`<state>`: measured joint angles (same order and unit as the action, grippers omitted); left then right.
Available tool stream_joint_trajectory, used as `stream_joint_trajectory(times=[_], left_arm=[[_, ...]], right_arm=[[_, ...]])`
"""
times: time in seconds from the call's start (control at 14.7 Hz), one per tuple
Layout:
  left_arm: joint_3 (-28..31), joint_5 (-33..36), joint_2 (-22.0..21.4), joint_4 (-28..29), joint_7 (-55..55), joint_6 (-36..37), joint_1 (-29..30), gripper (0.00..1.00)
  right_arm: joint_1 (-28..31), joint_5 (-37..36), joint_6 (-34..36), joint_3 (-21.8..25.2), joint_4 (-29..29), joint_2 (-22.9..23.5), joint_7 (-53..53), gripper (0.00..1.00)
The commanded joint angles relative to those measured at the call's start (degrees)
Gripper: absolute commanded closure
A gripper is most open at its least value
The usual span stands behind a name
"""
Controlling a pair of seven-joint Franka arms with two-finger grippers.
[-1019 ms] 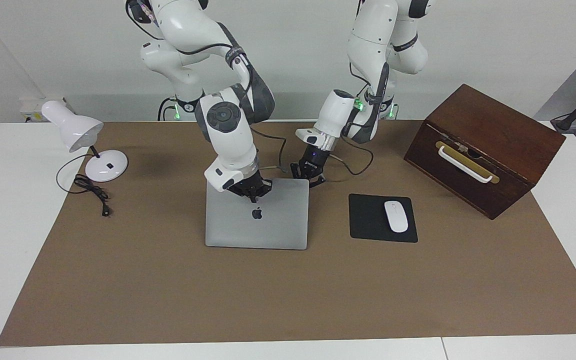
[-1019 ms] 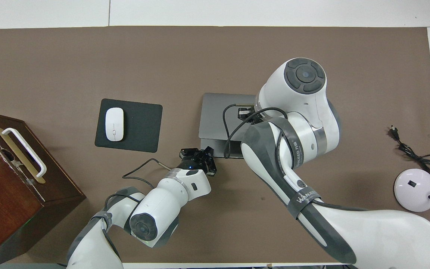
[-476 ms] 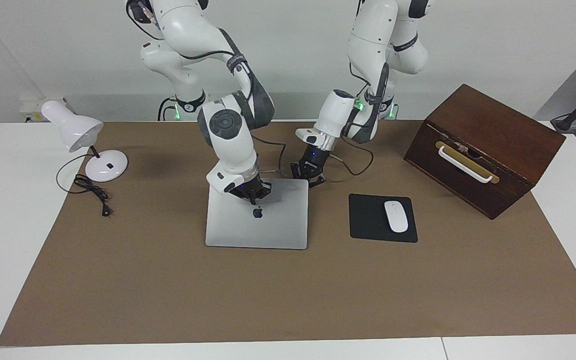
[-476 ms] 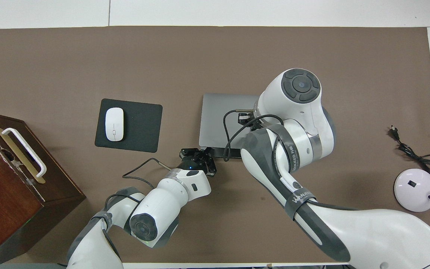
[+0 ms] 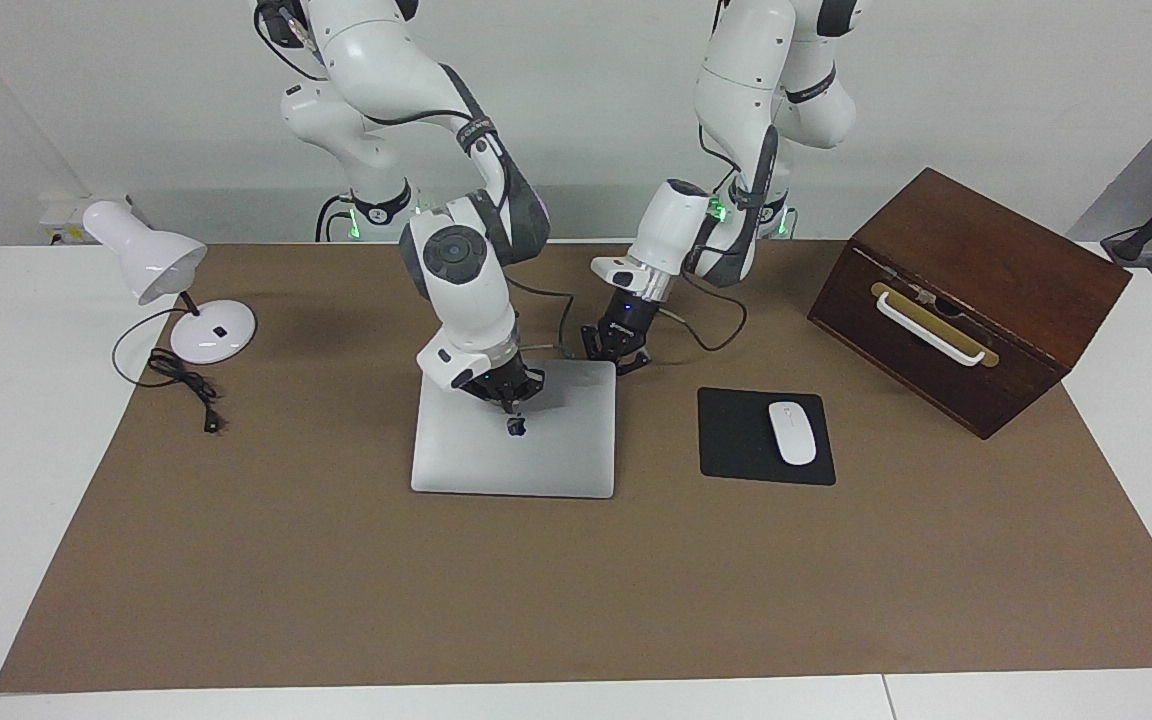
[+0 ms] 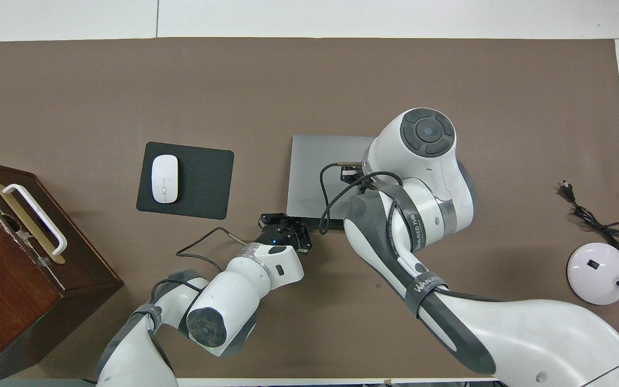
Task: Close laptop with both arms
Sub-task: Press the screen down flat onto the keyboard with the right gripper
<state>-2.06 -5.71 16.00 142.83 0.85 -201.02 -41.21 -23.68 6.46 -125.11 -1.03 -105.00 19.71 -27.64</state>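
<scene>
The silver-grey laptop [image 5: 536,460] lies on the brown mat, its lid lying low with the apple logo [image 5: 516,427] facing up; it also shows in the overhead view [image 6: 309,172]. My right gripper [image 5: 513,400] points down with its tips together on the lid, just on the robots' side of the logo. In the overhead view my right arm's wrist [image 6: 427,131] covers it. My left gripper [image 5: 618,358] sits low at the laptop's corner nearest the robots, toward the left arm's end, and also shows in the overhead view [image 6: 283,228].
A black mouse pad [image 5: 736,440] with a white mouse [image 5: 792,432] lies beside the laptop toward the left arm's end. A dark wooden box [image 5: 971,295] stands past it. A white desk lamp [image 5: 161,270] and its cable [image 5: 186,385] are at the right arm's end.
My right gripper has pushed down and away from the robots on the lid, toward the logo, and the lid has dropped lower. My left gripper has stayed at the corner.
</scene>
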Motion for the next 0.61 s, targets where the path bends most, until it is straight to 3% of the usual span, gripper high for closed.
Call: stream_joint_trajectory(times=[0.0,0.54], left_arm=[[0.83,-0.62,3.42,2.36,-0.67,0.37,-1.42,1.0],[0.83,-0.62,3.42,2.28,-0.67,0.37,-1.33,1.0]], right_arm=[[0.3,1.63,-1.8,-0.29,-1.08,0.06,1.8,1.0],[0.39,1.63,-1.89,-0.2,-1.43,-0.03,1.8,1.0]])
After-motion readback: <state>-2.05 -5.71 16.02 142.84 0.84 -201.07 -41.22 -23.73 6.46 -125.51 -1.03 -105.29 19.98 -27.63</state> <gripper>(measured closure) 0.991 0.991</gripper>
